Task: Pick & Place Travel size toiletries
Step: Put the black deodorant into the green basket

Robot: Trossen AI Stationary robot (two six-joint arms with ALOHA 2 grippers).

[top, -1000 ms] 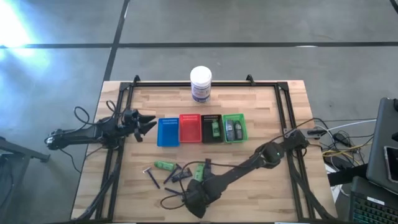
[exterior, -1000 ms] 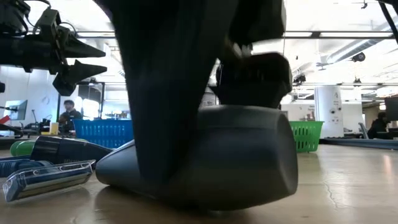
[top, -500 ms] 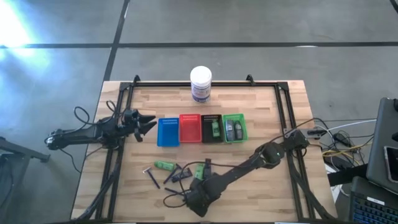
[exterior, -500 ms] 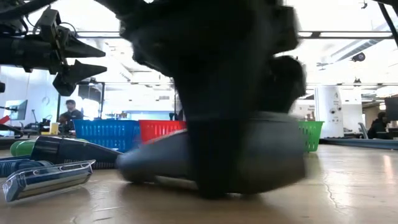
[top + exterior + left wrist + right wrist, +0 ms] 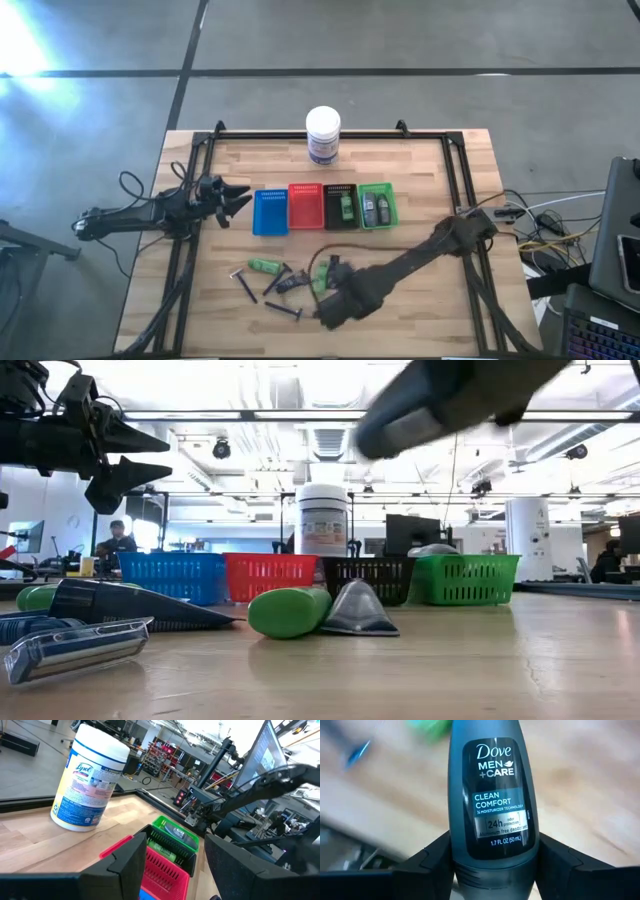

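The right claw (image 5: 492, 870) is pinching a grey Dove roll-on bottle (image 5: 492, 795), lifted off the tabletop (image 5: 430, 180). It should be kept level travelling towards the green tray (image 5: 377, 206). The left claw (image 5: 235, 199) is waiting, spread.

A robotics lab or open-plan workshop is being shown. A wooden table (image 5: 420, 170) with a dark metal frame is standing on a polished concrete floor (image 5: 400, 40). Beyond it, long ceiling lights (image 5: 300, 415), exposed ducts, computer monitors (image 5: 410, 532) and shelving racks (image 5: 165, 757) are being seen, and a person (image 5: 112, 540) is sitting at a desk in the distance.
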